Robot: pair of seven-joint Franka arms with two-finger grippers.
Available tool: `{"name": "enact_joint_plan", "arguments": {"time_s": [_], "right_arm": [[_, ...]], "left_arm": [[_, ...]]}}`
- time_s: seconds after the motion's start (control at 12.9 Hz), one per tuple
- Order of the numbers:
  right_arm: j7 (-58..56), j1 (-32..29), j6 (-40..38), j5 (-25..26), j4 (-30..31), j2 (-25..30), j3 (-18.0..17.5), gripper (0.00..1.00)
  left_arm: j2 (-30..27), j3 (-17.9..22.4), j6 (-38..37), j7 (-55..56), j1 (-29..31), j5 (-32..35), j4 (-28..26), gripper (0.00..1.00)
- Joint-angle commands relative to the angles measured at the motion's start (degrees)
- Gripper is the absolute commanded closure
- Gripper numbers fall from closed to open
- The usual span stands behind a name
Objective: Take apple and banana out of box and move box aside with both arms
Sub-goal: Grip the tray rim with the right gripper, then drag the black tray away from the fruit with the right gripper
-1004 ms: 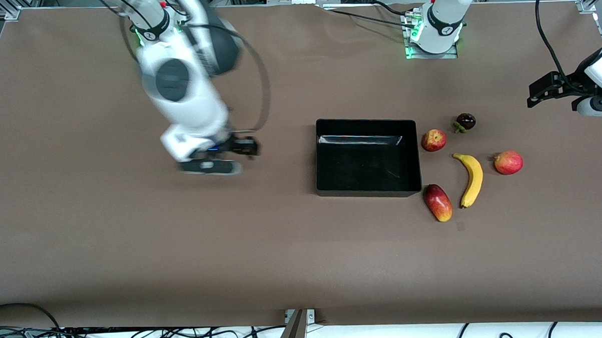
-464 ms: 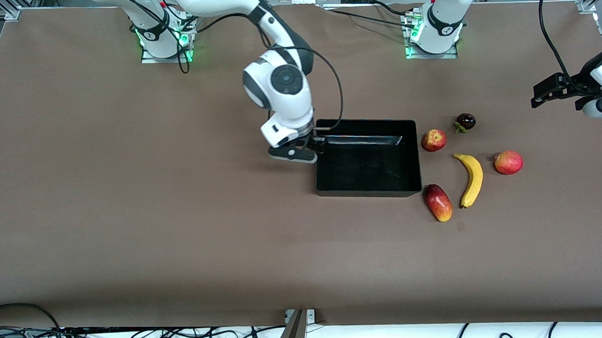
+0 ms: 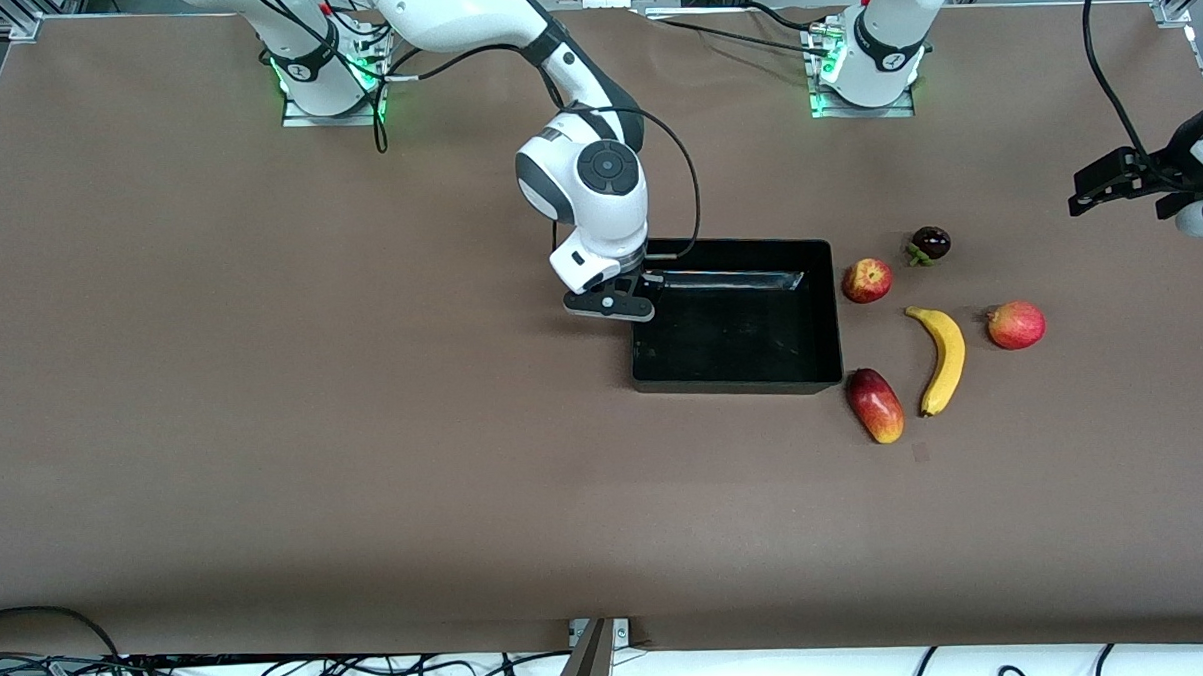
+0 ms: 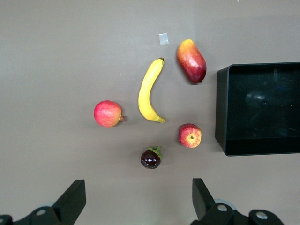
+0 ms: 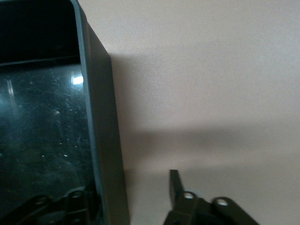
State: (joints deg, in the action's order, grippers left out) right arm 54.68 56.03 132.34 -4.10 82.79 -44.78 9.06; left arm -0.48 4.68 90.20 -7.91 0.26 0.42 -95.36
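- Front view: black box (image 3: pixel 736 313) sits mid-table, toward the left arm's end. Right gripper (image 3: pixel 628 295) is down at the box's end wall on the right arm's side, near the corner farther from the camera. Apple (image 3: pixel 867 280) lies just beside the box's other end wall. Banana (image 3: pixel 941 358) is nearer the camera than the apple, between the mango-like fruit (image 3: pixel 875 404) and a second round red fruit (image 3: pixel 1015 325). Dark purple fruit (image 3: pixel 929 243) is near the apple. Left gripper (image 3: pixel 1106 182) is up in the air at the left arm's end of the table, well apart from the fruit; the left arm waits.
- Left wrist view: left fingers (image 4: pixel 71 200) spread wide, nothing between them. All five fruits and one end of the box are visible below.
- Right wrist view: right jaws apart, one finger (image 5: pixel 177 190) outside the box wall (image 5: pixel 105 140), the other inside. Contact with the wall: can't tell.
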Motion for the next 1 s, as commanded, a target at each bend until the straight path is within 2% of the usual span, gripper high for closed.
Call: {"name": "enact_joint_plan", "arguments": {"time_s": [0.0, 0.31, 0.46, 0.77, 0.93], "right_arm": [[-2.47, 0.66, -0.76, 0.67, -1.67, -0.40, 0.79, 1.00], [-3.17, 0.14, -1.11, 0.50, -1.67, 0.66, 1.22, 1.00], [-7.28, -2.66, -5.13, 0.14, -1.67, 3.11, 1.31, 1.00], [-25.54, -13.19, -19.02, -0.03, 0.43, 12.33, 2.02, 1.00], [-36.16, -18.47, -19.32, -0.03, 7.61, 18.91, 3.94, 1.00]], "left_arm": [[-1.54, -0.29, -0.02, 0.52, 0.10, 1.08, -0.97, 0.00], [-1.62, -1.43, 0.07, 0.61, -0.26, 1.08, -0.97, 0.00], [-1.63, -2.04, -0.46, 0.61, -0.26, 1.08, -1.05, 0.00], [-1.71, -2.13, -1.86, 0.61, 0.18, 1.08, -0.97, 0.00], [-1.63, -2.22, -2.22, 0.61, 0.10, 1.08, -0.79, 0.00]]}}
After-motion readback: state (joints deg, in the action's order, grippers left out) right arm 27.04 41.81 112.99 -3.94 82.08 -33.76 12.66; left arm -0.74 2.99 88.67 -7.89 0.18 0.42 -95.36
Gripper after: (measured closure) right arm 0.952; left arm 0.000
